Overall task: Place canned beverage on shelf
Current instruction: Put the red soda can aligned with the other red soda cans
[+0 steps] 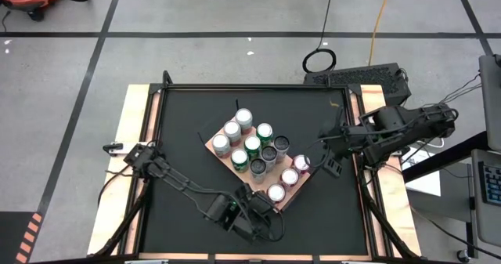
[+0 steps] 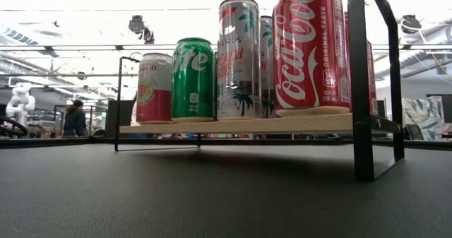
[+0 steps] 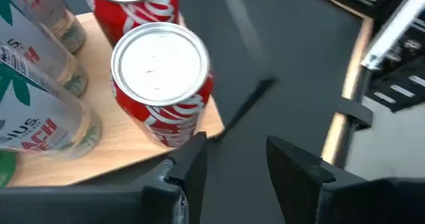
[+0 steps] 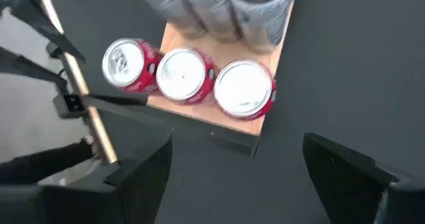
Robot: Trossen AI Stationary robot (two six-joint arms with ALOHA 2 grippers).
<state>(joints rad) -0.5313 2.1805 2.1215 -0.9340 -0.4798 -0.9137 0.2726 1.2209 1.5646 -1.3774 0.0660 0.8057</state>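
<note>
The left gripper [image 3: 236, 167], nearest the left wrist camera, hangs over the black table [image 1: 180, 170] just off the near corner of the flat light-tan wooden shelf [image 1: 293, 193]; its two dark fingers [image 3: 192, 164] stand apart with nothing between them. Just beside them, the red cola can with a silver top [image 3: 163, 84] stands upright at that shelf corner, more cans crowded behind it. The right gripper [image 4: 232, 164] waits spread wide and empty off the shelf's right side.
</note>
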